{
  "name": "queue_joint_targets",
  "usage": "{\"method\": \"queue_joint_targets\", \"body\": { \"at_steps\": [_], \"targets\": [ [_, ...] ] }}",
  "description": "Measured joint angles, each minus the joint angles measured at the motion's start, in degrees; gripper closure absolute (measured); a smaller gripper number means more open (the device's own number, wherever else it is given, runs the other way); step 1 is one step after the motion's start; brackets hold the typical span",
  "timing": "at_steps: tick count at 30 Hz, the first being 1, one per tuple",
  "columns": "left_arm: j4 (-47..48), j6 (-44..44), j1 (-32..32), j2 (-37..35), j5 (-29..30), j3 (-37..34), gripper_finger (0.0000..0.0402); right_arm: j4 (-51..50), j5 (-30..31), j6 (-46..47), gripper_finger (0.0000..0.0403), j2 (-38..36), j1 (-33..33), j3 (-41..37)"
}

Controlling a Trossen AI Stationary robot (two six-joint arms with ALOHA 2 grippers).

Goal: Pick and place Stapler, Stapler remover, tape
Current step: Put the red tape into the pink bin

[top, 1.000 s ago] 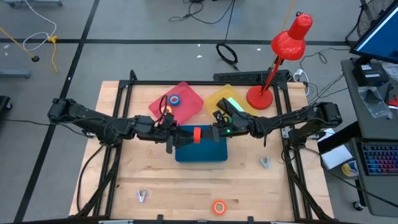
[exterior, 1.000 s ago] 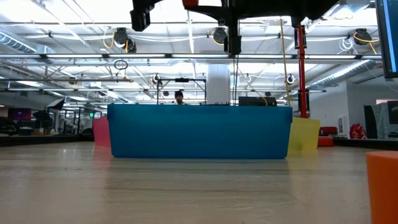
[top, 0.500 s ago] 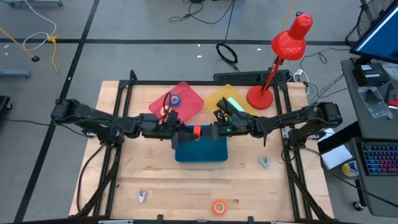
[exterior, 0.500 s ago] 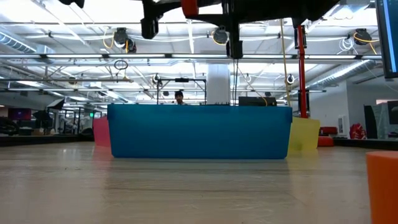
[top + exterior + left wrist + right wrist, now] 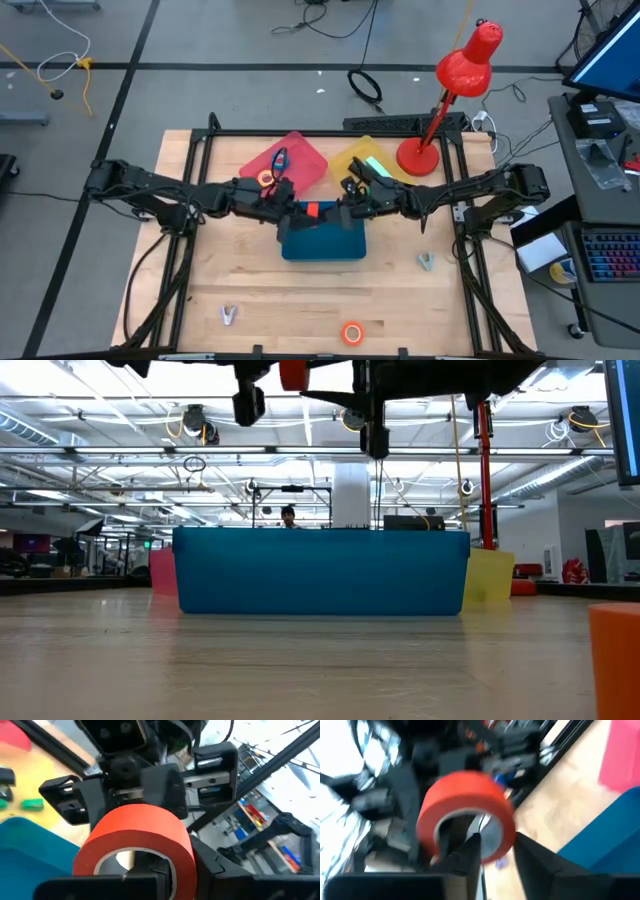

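A red tape roll [image 5: 313,209] hangs above the blue bin [image 5: 322,243] at mid-table, between my two grippers. My left gripper [image 5: 297,211] comes from the table's left and is shut on the roll [image 5: 135,827]. From the right, my right gripper [image 5: 334,212] stands open, one finger inside the roll's core and one outside [image 5: 465,807]. A blue tape roll [image 5: 280,157] and an orange one [image 5: 266,178] lie on the pink tray [image 5: 305,160]. Another orange roll [image 5: 352,332] lies by the near edge. Two stapler removers [image 5: 229,315] [image 5: 427,261] rest on the wood. My left gripper pinches the red roll's wall [image 5: 182,867], one finger inside the core and one outside. The fingers come about level from the table's left. The roll is lifted clear above the bin, its hole facing sideways. My right gripper: whether its fingers [image 5: 535,860] still touch the wall [image 5: 500,837], I cannot tell.
A yellow tray [image 5: 352,152] with a small green piece [image 5: 372,165] lies at the back right. Beside it stands a red desk lamp [image 5: 440,110]. Black frame rails run along the table's edges. Bare wood lies between the bin and the near edge.
My left gripper has moved toward the table's right, up to the red roll held over the bin, and has shut on it. The roll has shifted slightly toward the left and far side and stays clear of the bin.
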State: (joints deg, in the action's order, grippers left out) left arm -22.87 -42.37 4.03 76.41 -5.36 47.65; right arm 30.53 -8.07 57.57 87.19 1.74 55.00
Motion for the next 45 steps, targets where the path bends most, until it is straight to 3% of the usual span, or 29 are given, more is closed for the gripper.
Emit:
{"method": "queue_joint_targets", "body": {
  "at_steps": [4, 8, 12, 15, 19, 27, 37, 41, 45],
  "targets": [
    [12.23, 0.24, -1.59, -4.41, -3.5, -0.12, 0.0366, -5.17, -8.14, -0.43, 0.025, -0.06, 0.1, 0.0],
    [29.35, 0.26, -2.85, -9.92, -3.31, -0.26, 0.0366, -10.63, -9.76, -0.1, 0.0226, -0.1, 0.17, 0.0],
    [40.5, -0.37, -4.35, -14.63, 6.17, -0.19, 0.0366, -9.65, -10.0, -0.33, 0.022, -0.1, 0.2, -0.25],
    [41.0, 0.93, -6.27, -15.94, 14.32, 0.02, 0.0366, -6.98, -10.25, -1.61, 0.0224, -0.08, 0.31, -0.31],
    [37.38, 6.13, -11.29, -14.28, 18.39, 0.11, 0.0366, -0.92, -10.0, -3.46, 0.023, -0.08, 0.17, -0.26],
    [32.65, 12.27, -23.8, -0.44, 13.37, 2.83, 0.0366, 3.56, -10.22, -6.24, 0.0229, -0.08, 0.24, -0.31],
    [47.7, 22.58, -29.79, 21.58, 10.01, 22.53, 0.0366, 6.75, -10.03, -15.64, 0.0231, -1.94, 0.2, -0.33],
    [53.25, 24.41, -30.89, 28.04, 11.11, 30.54, 0.0366, 6.43, -10.07, -18.84, 0.0227, -5.02, 0.22, -1.57],
    [57.9, 24.01, -32.3, 32.45, 11.4, 34.04, 0.0366, 6.55, -8.95, -19.48, 0.0229, -9.72, 0.15, -4.77]
  ]
}}
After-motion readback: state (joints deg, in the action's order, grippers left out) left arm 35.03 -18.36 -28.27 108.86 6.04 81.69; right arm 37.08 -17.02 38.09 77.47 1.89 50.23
